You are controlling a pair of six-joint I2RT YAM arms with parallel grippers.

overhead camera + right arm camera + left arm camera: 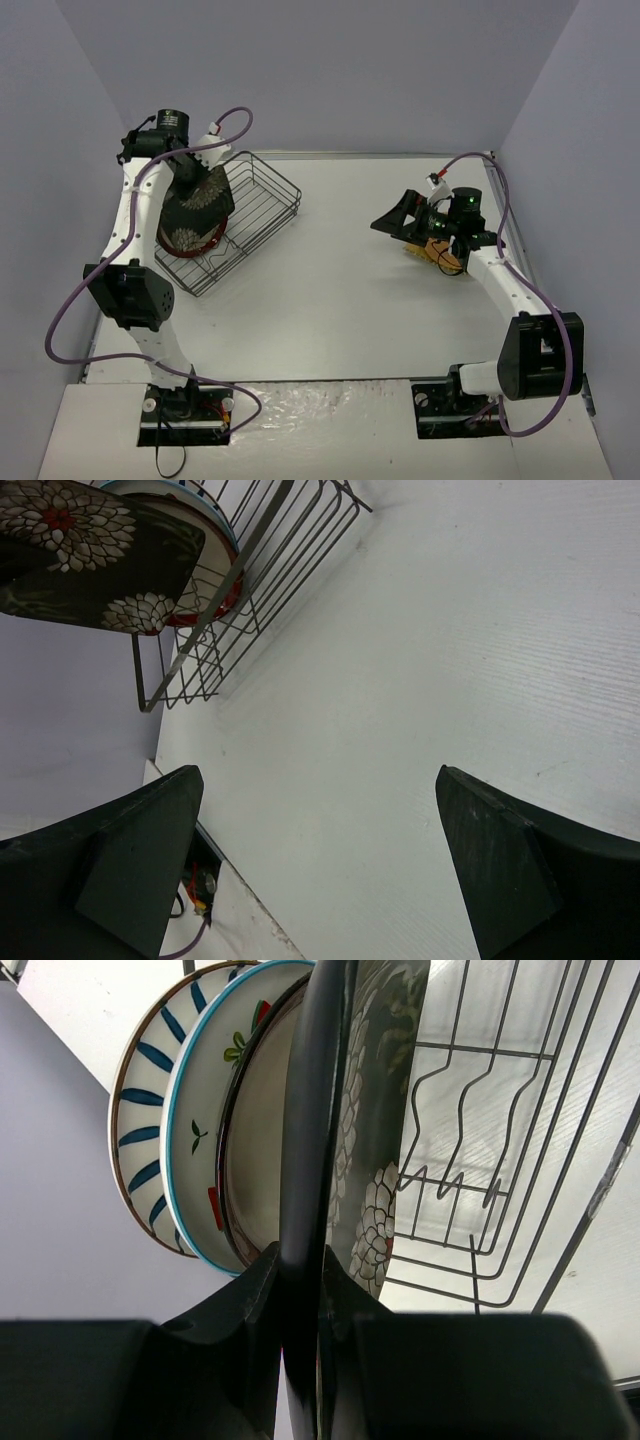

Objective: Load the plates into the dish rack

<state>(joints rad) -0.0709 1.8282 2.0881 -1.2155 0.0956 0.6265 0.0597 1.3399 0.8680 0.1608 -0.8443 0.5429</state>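
My left gripper (305,1260) is shut on the edge of the dark square plate (378,1110), which has white flowers and is held on edge over the dish rack (500,1170). Right behind it stand three round plates: one red-brown-rimmed (258,1150), one with fruit motifs (208,1110), one striped (148,1110). From above, the left gripper (190,183) holds the dark plate (203,203) over the left part of the rack (262,205). My right gripper (398,222) is open over bare table, with an orange-tan plate (442,260) partly hidden under that arm. The right wrist view shows the open right gripper (320,870), the dark plate (90,560) and the rack (270,570).
The rack sits at an angle near the left wall. Grey walls close in the table on the left, back and right. Bare white table (340,280) lies between the rack and the right arm. Wavy wire dividers (470,1130) to the right of the dark plate hold nothing.
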